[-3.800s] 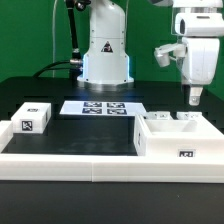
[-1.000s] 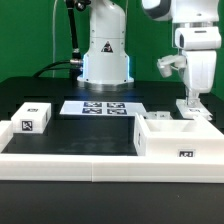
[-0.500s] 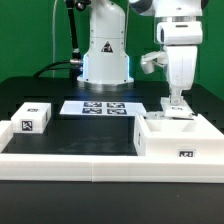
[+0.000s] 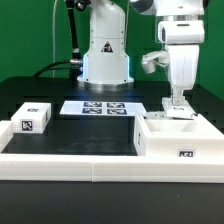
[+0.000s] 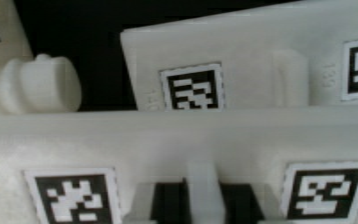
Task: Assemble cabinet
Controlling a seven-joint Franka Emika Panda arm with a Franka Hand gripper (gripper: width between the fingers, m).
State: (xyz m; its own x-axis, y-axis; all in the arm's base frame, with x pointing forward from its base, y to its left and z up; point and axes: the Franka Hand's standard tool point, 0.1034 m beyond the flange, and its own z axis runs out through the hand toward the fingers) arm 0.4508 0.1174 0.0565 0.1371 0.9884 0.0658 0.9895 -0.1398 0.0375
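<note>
The cabinet box (image 4: 190, 150), large, white and tagged, stands at the exterior view's right. My gripper (image 4: 176, 102) hangs straight down over the box's back edge, its fingers closed on a thin white piece; I cannot tell whether the tips touch the box. A small white tagged panel piece (image 4: 32, 118) lies at the exterior view's left. In the wrist view my gripper (image 5: 197, 195) sits close over a white tagged surface (image 5: 194, 145). Beyond it are another tagged white panel (image 5: 247, 60) and a round white knob (image 5: 34, 85).
The marker board (image 4: 100, 107) lies flat on the black table in front of the robot base (image 4: 106, 55). A long low white rail (image 4: 70, 165) runs along the front edge, between the small piece and the box.
My gripper has come down and moved toward the exterior view's left, along the box's back edge. It has moved only slightly in the last half second.
</note>
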